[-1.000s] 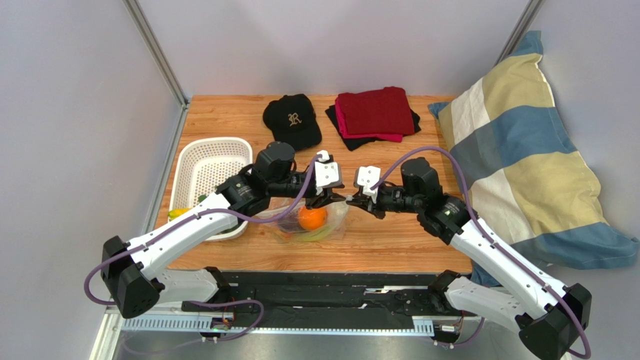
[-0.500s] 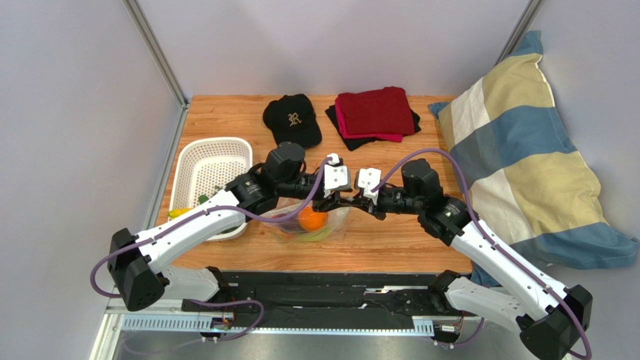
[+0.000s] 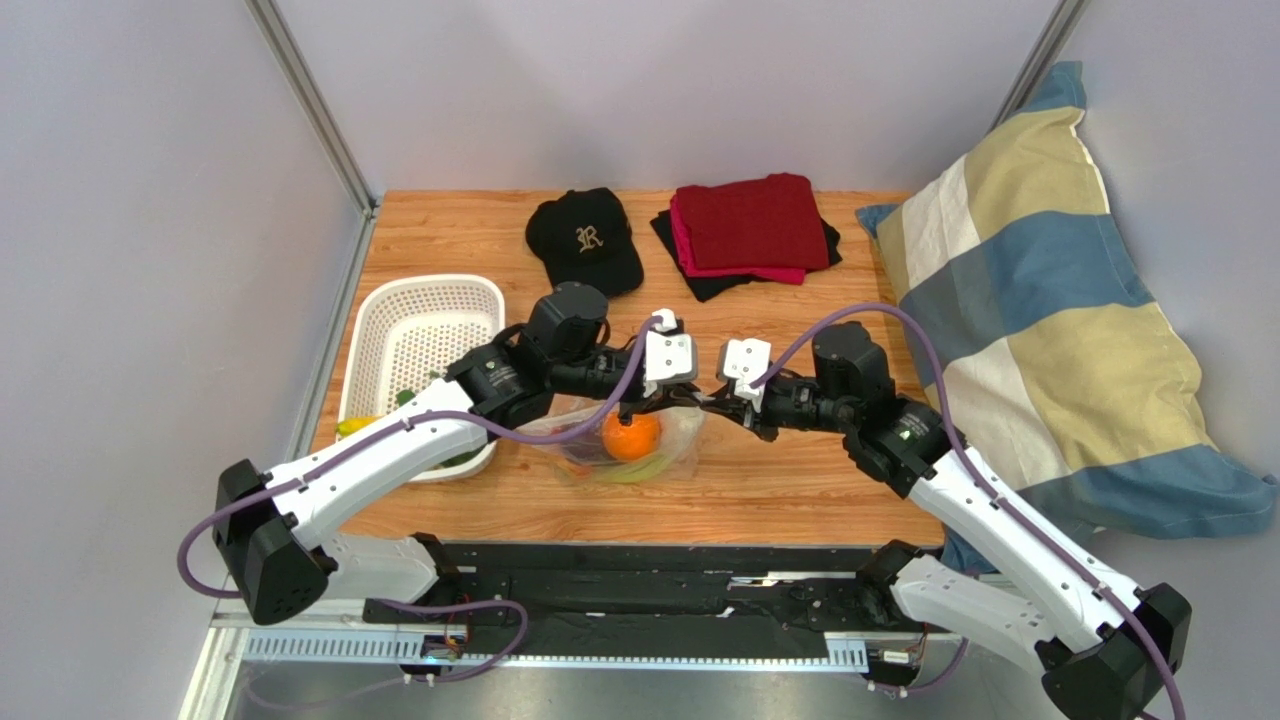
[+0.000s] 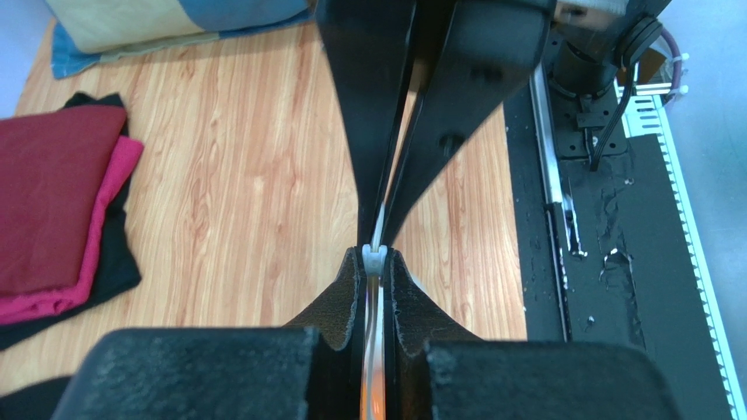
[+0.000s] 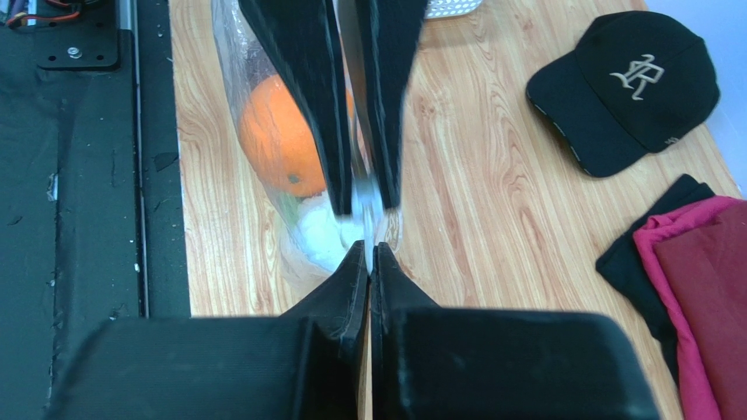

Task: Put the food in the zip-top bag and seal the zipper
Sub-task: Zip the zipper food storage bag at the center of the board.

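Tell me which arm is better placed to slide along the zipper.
Probably left. The left hand and right hand pinch the thin whitish zipper strip tip to tip; the clear plastic bag holding the round orange lies on the left hand's side.

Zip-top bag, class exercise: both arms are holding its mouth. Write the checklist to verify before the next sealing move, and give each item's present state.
1. Grip of left fingers on the zipper: ok, shut on it.
2. Grip of right fingers on the same strip: ok.
3. The orange inside the zip-top bag: ok.
4. All food bagged: cannot tell; a green item shows at the white basket.
5. Zipper pressed closed along its whole length: cannot tell.
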Tool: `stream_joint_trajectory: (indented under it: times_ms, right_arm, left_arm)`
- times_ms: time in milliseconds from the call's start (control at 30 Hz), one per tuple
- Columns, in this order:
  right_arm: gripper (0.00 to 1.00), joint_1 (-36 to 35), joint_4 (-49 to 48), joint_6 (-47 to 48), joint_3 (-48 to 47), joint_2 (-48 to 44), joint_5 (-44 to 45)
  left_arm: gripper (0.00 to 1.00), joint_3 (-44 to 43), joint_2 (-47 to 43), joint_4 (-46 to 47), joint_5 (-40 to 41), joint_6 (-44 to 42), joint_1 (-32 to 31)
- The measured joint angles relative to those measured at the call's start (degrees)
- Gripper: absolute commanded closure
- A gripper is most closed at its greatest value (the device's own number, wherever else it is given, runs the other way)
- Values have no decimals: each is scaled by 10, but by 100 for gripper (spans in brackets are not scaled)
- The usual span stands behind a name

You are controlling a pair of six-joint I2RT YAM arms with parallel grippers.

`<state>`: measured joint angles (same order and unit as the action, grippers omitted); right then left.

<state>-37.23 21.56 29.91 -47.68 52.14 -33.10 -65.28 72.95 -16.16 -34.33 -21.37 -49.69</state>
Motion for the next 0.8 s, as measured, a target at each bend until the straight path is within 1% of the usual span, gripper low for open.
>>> stream_joint_trajectory:
  times_ms: [233,433,633,800]
  right_arm:
    - [100,34,0,-6,0,-12,-8]
    - [100,46,13,-8,0,-23,-10]
    - [100,53,31,-8,0,-47,3]
    - [100,56,48,-8,0,-64,20]
  left_arm:
    - [99,29,-54,-36,24,-16,31]
    - [100,55,-111,-80,51,-24,54]
    - [100,68,-168,-145,68,-36,103]
    - [100,75,-211,-196,79,-57,161]
